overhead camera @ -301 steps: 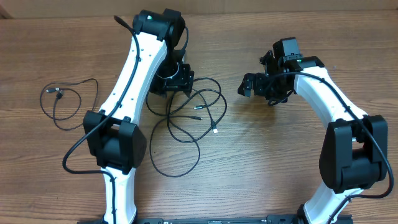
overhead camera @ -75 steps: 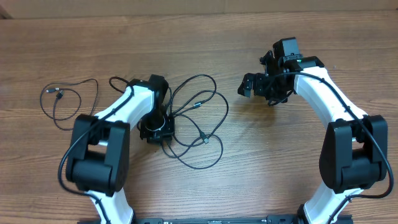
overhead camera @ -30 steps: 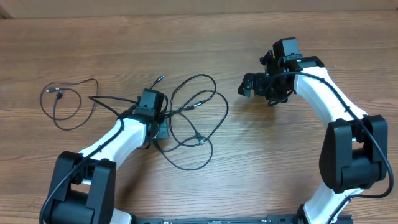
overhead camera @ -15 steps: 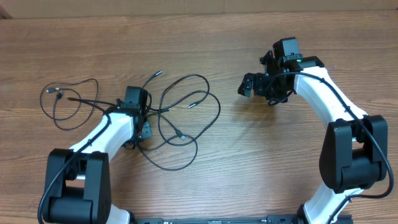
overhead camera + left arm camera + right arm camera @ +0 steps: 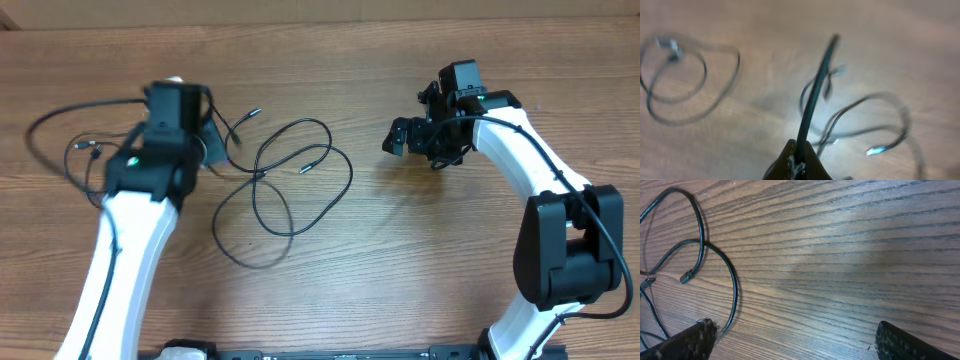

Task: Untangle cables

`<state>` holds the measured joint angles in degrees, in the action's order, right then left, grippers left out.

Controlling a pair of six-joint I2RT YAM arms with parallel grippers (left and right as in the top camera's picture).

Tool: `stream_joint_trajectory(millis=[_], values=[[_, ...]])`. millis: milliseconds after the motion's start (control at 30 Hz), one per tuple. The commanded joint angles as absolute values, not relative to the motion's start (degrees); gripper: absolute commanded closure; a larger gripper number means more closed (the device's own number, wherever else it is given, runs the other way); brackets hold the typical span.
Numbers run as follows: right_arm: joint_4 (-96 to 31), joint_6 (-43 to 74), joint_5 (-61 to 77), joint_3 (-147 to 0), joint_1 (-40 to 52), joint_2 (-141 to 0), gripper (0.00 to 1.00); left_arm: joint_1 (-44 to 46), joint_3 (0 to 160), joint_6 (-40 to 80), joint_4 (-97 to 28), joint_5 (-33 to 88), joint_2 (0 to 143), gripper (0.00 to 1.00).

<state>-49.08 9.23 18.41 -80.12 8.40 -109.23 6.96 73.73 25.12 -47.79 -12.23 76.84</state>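
Observation:
The tangled cables (image 5: 262,172), thin black cords with small silver plug tips, lie in loops on the wooden table left of centre. My left gripper (image 5: 210,145) is at their upper left, shut on one black cord (image 5: 815,95) that runs straight out from between its fingers (image 5: 799,162). The view is blurred. Another cable (image 5: 88,150) lies looped by itself at the far left, also in the left wrist view (image 5: 705,70). My right gripper (image 5: 405,135) hovers open, right of the tangle. Only wood lies between its fingertips (image 5: 690,340), and a cable loop (image 5: 701,230) shows at that view's left.
The left arm (image 5: 130,230) stretches from the front edge up across the left side of the table. The right arm (image 5: 540,170) arcs along the right side. Bare wood lies between the tangle and the right gripper.
My left gripper has swung left and towards the back with the cord in its jaws. The tangle has been dragged a little left and its loops have changed shape. The right arm has not moved.

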Motion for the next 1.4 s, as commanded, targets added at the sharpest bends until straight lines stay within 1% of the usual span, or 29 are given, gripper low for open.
stream_joint_trajectory(millis=[0,100,200,333,400,500,533,567,633,667,733,800,867,900,1000,1067,1133,1167,1200,1233,1267,1333,1367], values=[[-48.9,9.3,18.0,-79.9,8.6,-107.8,0.0,6.4,75.8,24.6,-47.6,-12.0,72.5,0.96],[-48.9,9.4,18.0,-79.9,8.6,-107.8,0.0,6.4,75.8,24.6,-49.9,-12.0,71.9,0.96],[-48.9,9.4,18.0,-79.9,8.6,-107.8,0.0,6.4,75.1,24.6,-55.8,-12.0,73.1,0.96],[-48.9,9.4,18.0,-79.9,8.6,-107.8,0.0,6.4,72.9,24.6,-62.2,-12.0,77.4,0.96],[-48.9,9.4,18.0,-79.9,8.6,-107.8,0.0,6.4,71.8,24.6,-63.2,-11.7,80.2,0.96],[-48.9,9.4,18.0,-79.9,8.6,-107.8,0.0,6.4,70.3,21.2,-62.6,-7.6,84.6,0.96],[-48.9,9.4,18.0,-79.9,8.6,-107.8,0.0,6.4,70.2,17.3,-62.6,-3.4,86.9,0.96],[-48.9,9.3,18.0,-79.9,8.6,-107.8,0.0,6.4,70.2,13.5,-62.8,1.2,88.9,0.95],[-48.9,9.4,18.0,-79.9,8.6,-107.8,0.0,6.4,70.2,9.1,-64.0,7.8,93.1,0.9],[-48.9,9.4,18.0,-79.9,8.6,-107.8,0.0,6.4,70.2,8.7,-64.8,8.2,94.8,0.89],[-48.9,9.3,18.0,-79.9,8.6,-107.8,0.0,6.4,70.2,8.6,-67.5,6.4,99.0,0.81],[-48.9,9.4,18.0,-79.9,8.6,-107.8,0.0,6.4,70.3,8.6,-69.1,4.3,100.7,0.82],[-48.9,9.3,18.0,-79.9,8.6,-107.8,0.0,6.4,70.8,8.9,-70.9,2.1,101.2,0.76],[-48.9,9.4,18.0,-79.9,8.6,-107.8,0.0,6.3,71.8,9.6,-72.1,1.1,101.1,0.71],[-48.9,9.3,18.0,-79.9,8.6,-107.8,0.0,6.4,76.6,11.0,-76.4,-1.2,101.1,0.63],[-48.9,9.3,18.0,-79.9,8.6,-107.8,0.0,6.3,81.0,14.1,-80.1,-5.7,101.1,0.61],[-48.9,9.3,18.0,-79.9,8.6,-107.8,0.0,6.3,85.9,16.3,-83.4,-10.6,101.1,0.56],[-48.9,9.4,18.0,-79.9,8.6,-107.8,0.0,6.4,88.8,18.2,-85.1,-13.8,101.1,0.44],[-48.9,9.3,18.0,-79.9,8.6,-107.8,0.0,6.4,90.7,19.0,-86.3,-15.9,101.1,0.17],[-48.9,9.3,18.0,-79.9,8.6,-107.8,0.0,6.4,92.7,19.2,-87.5,-17.8,101.1,0.12],[-48.9,9.3,18.0,-79.9,8.6,-107.8,0.0,6.4,95.5,19.6,-89.3,-20.1,101.1,0.0],[-48.9,9.3,18.0,-79.9,8.6,-107.8,0.0,6.4,98.7,20.9,-90.0,-19.4,101.1,0.0],[-48.9,9.3,18.0,-79.9,8.6,-107.8,0.0,6.4,99.7,22.3,-89.2,-17.1,101.1,0.0]])
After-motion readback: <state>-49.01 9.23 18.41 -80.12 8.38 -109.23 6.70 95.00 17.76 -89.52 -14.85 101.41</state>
